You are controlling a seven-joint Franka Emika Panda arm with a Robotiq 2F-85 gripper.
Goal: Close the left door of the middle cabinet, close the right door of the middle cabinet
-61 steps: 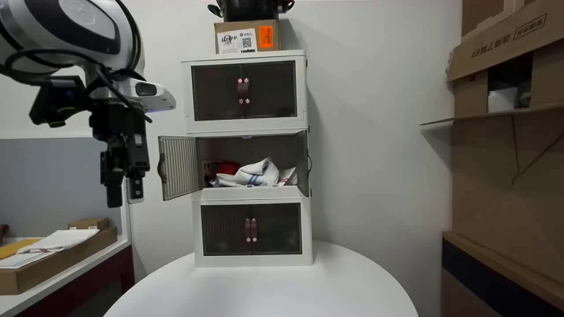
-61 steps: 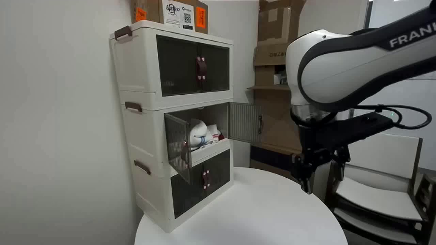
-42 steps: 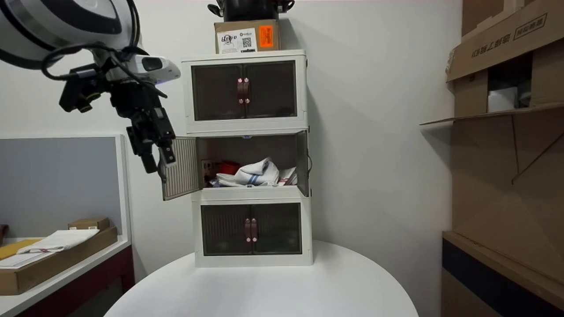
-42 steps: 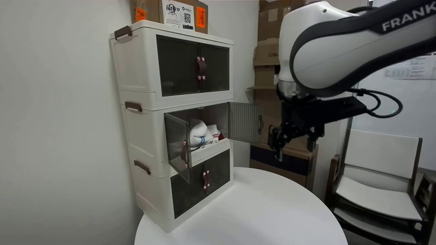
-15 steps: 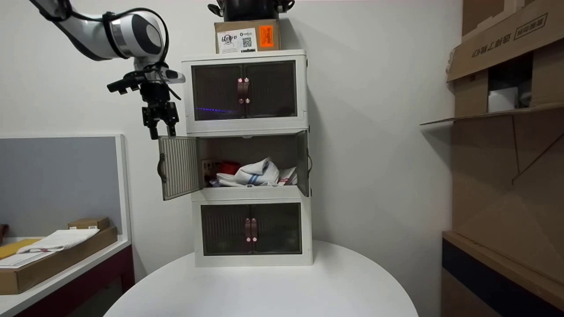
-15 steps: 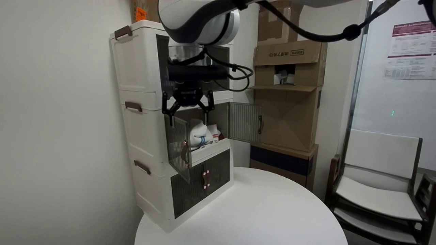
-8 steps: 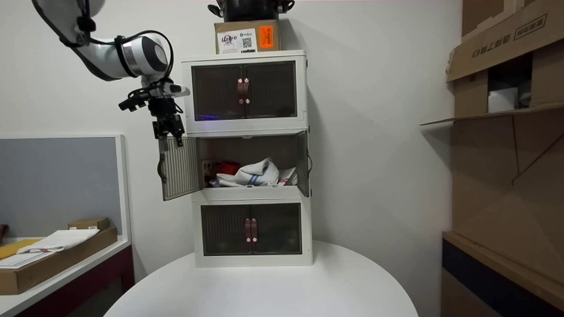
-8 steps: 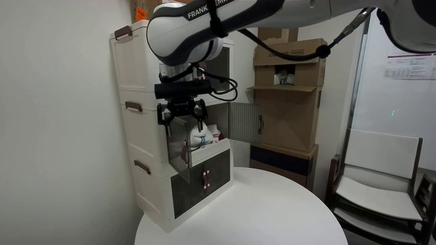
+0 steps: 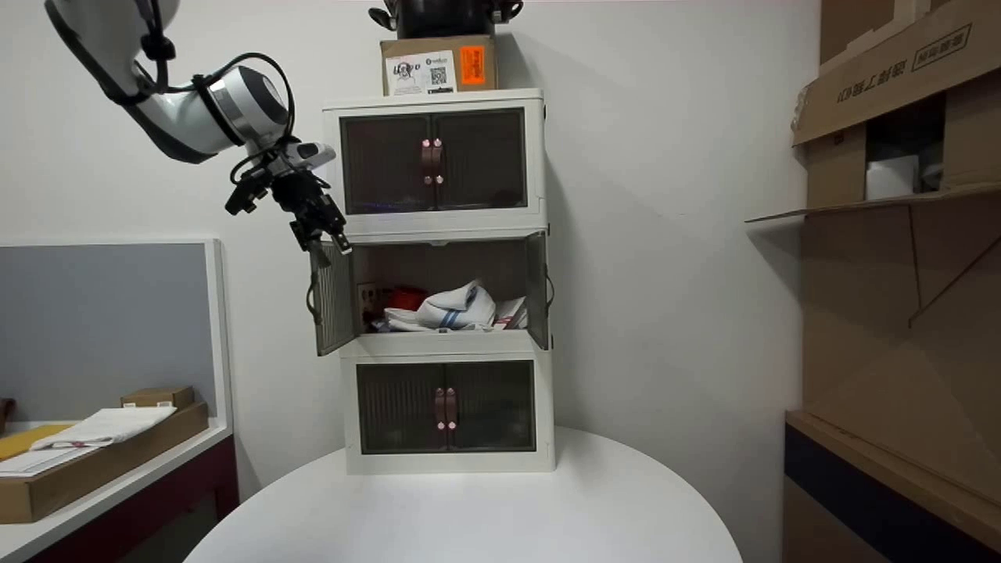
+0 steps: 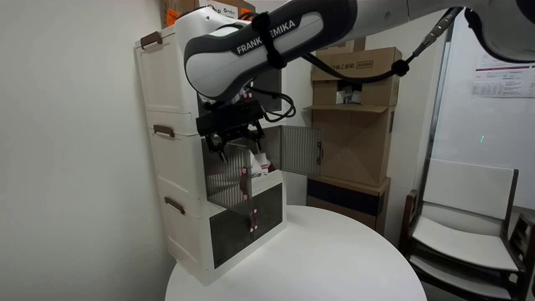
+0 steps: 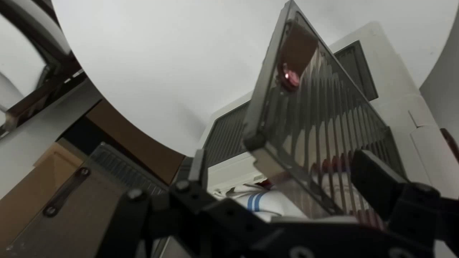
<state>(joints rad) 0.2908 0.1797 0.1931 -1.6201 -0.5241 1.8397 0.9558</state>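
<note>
Where an exterior view looks on from the front, the gripper [image 9: 334, 254] hangs tilted at the top of the left door [image 9: 335, 305], which stands open on the middle cabinet [image 9: 442, 342]; the right door [image 9: 537, 293] stands open too, and a white cloth [image 9: 461, 305] with blue stripes lies inside. In an exterior view, the arm [image 10: 303, 29] reaches over, its gripper spread wide. In the wrist view, the left door's panel shows between the parted fingers [image 11: 376, 181], which have hold of nothing; whether either touches it, I cannot tell.
</note>
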